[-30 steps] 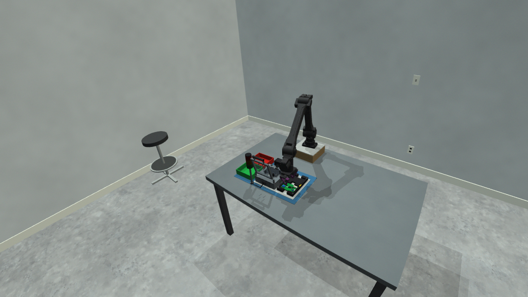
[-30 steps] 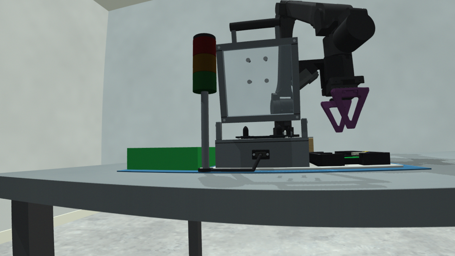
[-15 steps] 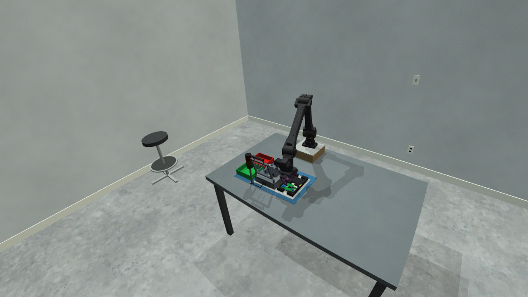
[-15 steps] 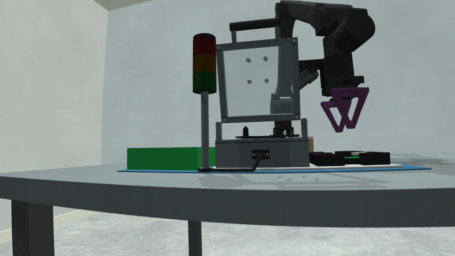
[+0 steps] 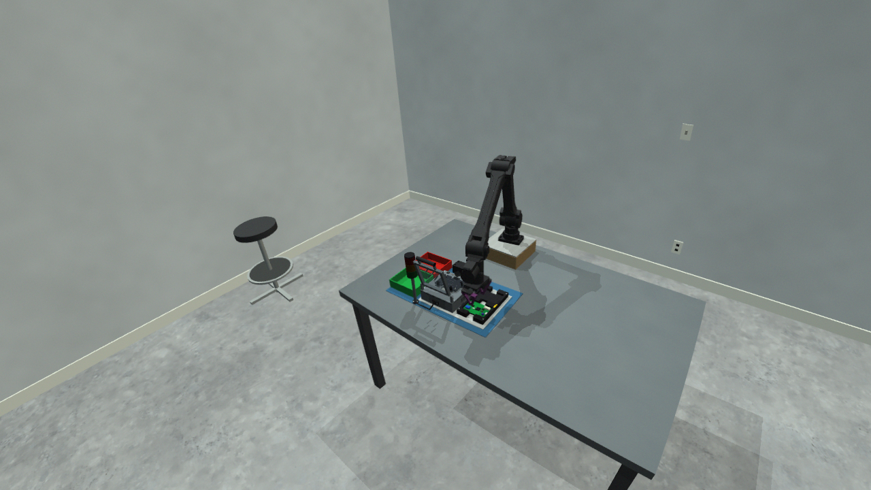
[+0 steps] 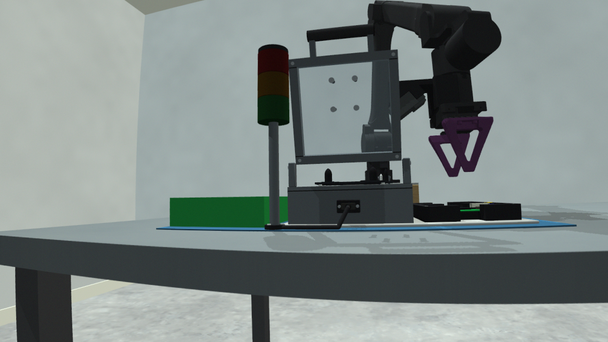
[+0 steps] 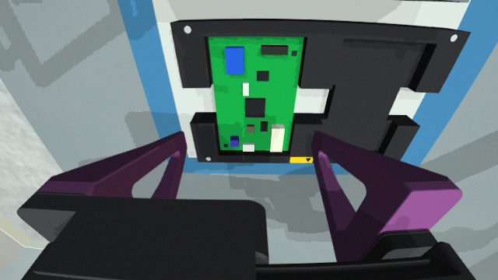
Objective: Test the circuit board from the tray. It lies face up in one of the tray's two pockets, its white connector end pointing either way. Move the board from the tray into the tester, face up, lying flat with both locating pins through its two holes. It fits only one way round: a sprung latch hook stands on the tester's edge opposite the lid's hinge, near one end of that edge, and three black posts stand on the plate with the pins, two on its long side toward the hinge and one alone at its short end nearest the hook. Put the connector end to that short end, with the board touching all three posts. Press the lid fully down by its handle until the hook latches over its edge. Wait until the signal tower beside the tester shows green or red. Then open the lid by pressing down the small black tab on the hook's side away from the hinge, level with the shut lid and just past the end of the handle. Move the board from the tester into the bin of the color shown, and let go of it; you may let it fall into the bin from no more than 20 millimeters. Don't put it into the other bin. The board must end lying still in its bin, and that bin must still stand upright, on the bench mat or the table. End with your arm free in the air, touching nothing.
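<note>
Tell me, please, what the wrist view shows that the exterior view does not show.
Only the wrist view shows the circuit board face up in the tray's left pocket, the other pocket bare. Only the exterior view shows the signal tower, unlit, the tester's raised lid and the green bin. Both show the open, empty gripper above the tray.

You're looking at a bare corner room: two plain grey walls (image 5: pixel 182 122) meet behind a dark-legged grey table (image 5: pixel 609 341), with a pale baseboard (image 5: pixel 152 316) running along a mottled grey concrete-look floor (image 5: pixel 182 414). Off by the left wall stands a black-seated round stool (image 5: pixel 255 229) on a cross foot. On the right wall you've got two small outlet plates, one high (image 5: pixel 686 131), one low (image 5: pixel 676 246).
</note>
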